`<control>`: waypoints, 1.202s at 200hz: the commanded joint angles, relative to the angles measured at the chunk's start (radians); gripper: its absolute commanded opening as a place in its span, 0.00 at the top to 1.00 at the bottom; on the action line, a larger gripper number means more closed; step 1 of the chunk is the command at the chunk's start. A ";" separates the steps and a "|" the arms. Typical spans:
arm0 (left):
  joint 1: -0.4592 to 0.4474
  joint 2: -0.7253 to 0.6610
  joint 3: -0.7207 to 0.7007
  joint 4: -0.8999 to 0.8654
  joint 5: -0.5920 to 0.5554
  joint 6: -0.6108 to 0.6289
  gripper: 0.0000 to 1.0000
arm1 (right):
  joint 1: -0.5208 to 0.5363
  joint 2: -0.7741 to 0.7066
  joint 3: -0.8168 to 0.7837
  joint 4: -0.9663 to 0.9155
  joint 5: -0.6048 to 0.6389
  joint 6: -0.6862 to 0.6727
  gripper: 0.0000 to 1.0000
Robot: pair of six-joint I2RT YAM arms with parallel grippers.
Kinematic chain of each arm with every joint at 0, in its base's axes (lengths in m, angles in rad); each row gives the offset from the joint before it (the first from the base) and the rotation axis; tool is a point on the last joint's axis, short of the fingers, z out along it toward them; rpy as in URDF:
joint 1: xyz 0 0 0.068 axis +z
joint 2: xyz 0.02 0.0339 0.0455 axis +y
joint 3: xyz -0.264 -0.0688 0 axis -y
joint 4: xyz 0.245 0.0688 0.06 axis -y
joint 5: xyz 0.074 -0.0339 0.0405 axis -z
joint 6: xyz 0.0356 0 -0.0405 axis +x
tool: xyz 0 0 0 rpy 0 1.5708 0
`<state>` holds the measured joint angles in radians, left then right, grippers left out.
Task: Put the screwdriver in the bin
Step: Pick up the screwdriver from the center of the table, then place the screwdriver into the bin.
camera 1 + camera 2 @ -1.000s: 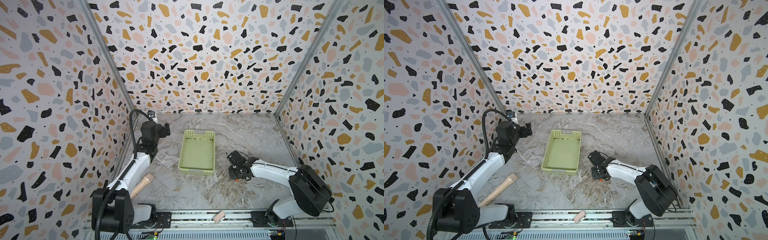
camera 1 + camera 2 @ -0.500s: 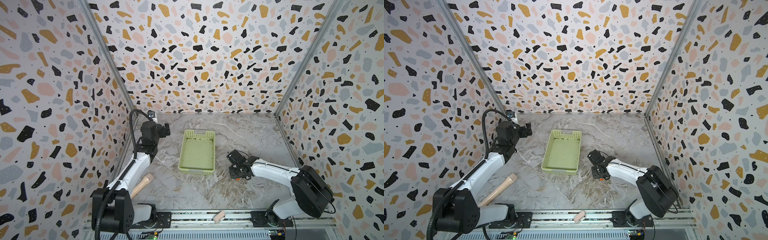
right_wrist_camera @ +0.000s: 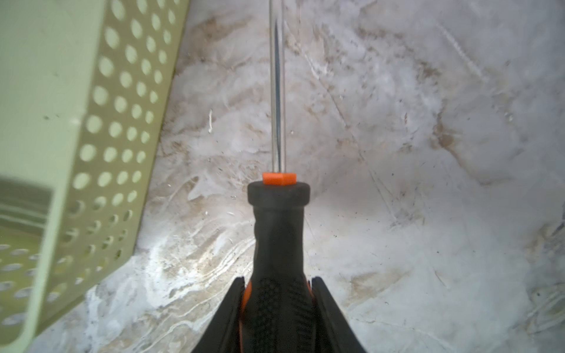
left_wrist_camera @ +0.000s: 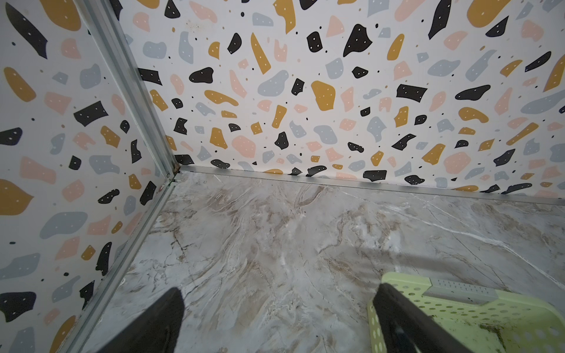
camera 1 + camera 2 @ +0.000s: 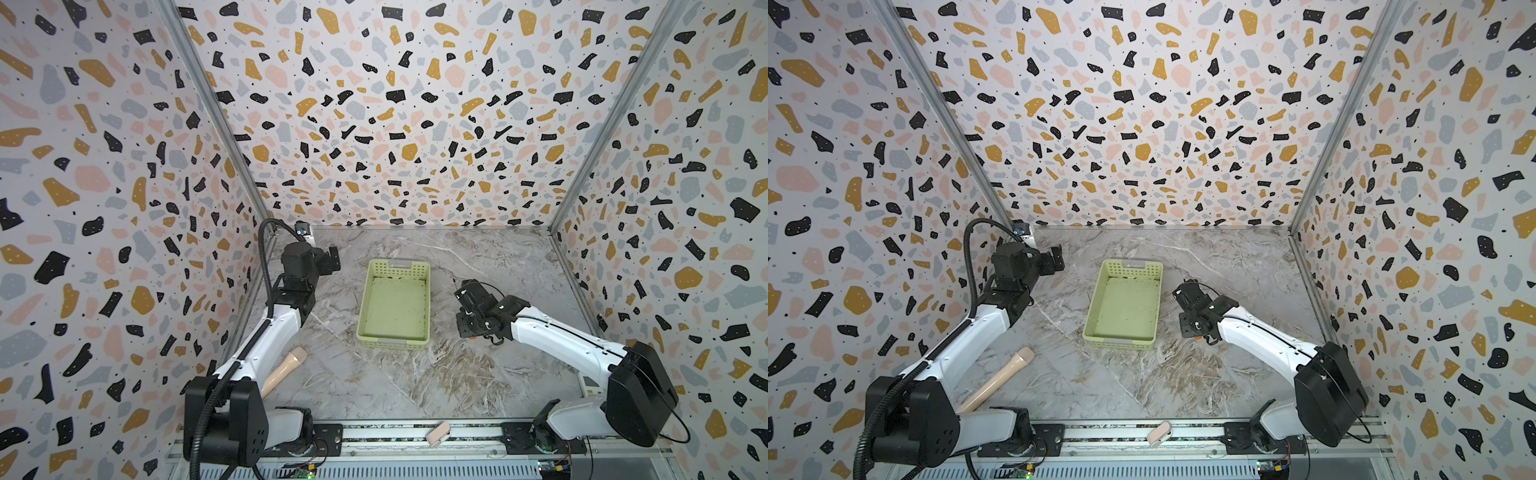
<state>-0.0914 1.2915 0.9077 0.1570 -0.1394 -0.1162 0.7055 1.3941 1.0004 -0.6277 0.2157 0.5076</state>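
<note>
The right gripper point(image 3: 278, 281) is pinching the screwdriver point(image 3: 278, 214) by its black handle, 1 finger pressed against each side, and the thin shaft runs straight out ahead of the fingers. The screwdriver is just beside the bin point(image 3: 101, 128), outside the perforated long wall that faces the right arm, and low over the table point(image 3: 397, 152). Whether it rests on the table or is raised a little off it I cannot tell. Its long axis runs roughly parallel to that long wall, with the tip toward the bin's far end. The bin therefore lies sideways from the tool, toward the left arm's side, with only the wall between them. In both top views the bin holds nothing but a few dark specks. The coming move likely needs a lift above the bin's rim and then a short sideways carry over the wall. Little turning should be needed, since the screwdriver is already lined up with the bin's long side and looks shorter than it. The right arm is the nearer 1 and already has the grip. The left gripper point(image 4: 278, 288) hangs by the bin's far corner on the opposite side, its 2 fingers spread wide with nothing between them.
</note>
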 commanded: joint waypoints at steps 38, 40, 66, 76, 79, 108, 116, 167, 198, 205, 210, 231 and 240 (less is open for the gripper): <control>0.002 -0.010 0.023 0.020 -0.006 -0.001 0.00 | 0.029 0.056 0.214 -0.020 0.029 -0.054 0.72; 0.002 -0.010 0.025 0.020 -0.006 -0.002 0.01 | 0.031 0.063 0.225 -0.019 0.028 -0.056 0.72; 0.002 -0.005 0.026 0.016 -0.009 0.002 0.01 | 0.064 0.175 0.355 -0.014 0.023 -0.075 0.73; 0.002 -0.004 0.026 0.016 -0.013 0.005 0.00 | 0.080 0.219 0.408 -0.007 0.019 -0.081 0.72; 0.002 -0.003 0.026 0.016 -0.014 0.004 0.01 | 0.084 0.232 0.422 -0.003 0.017 -0.083 0.72; 0.002 0.006 0.033 0.009 -0.014 0.008 0.00 | 0.122 0.354 0.532 0.040 -0.025 -0.094 0.72; 0.002 0.007 0.034 0.008 -0.015 0.009 0.00 | 0.130 0.387 0.557 0.051 -0.044 -0.095 0.72; 0.002 0.012 0.039 -0.002 -0.018 0.016 0.00 | 0.150 0.560 0.652 0.106 -0.128 -0.093 0.72; 0.002 0.014 0.040 -0.002 -0.027 0.024 0.00 | 0.153 0.641 0.699 0.098 -0.141 -0.101 0.72; 0.002 0.014 0.040 -0.004 -0.029 0.027 0.00 | 0.155 0.651 0.698 0.103 -0.147 -0.101 0.72; 0.002 0.015 0.041 -0.005 -0.031 0.026 0.00 | 0.155 0.656 0.696 0.106 -0.152 -0.101 0.72; 0.002 0.017 0.042 -0.005 -0.031 0.026 0.00 | 0.157 0.673 0.693 0.108 -0.156 -0.098 0.72; 0.002 0.017 0.042 -0.005 -0.030 0.026 0.01 | 0.158 0.678 0.690 0.110 -0.157 -0.097 0.72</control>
<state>-0.0914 1.3041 0.9134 0.1341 -0.1585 -0.1055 0.8577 2.0930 1.6581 -0.5262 0.0708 0.4171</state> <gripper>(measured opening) 0.995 0.348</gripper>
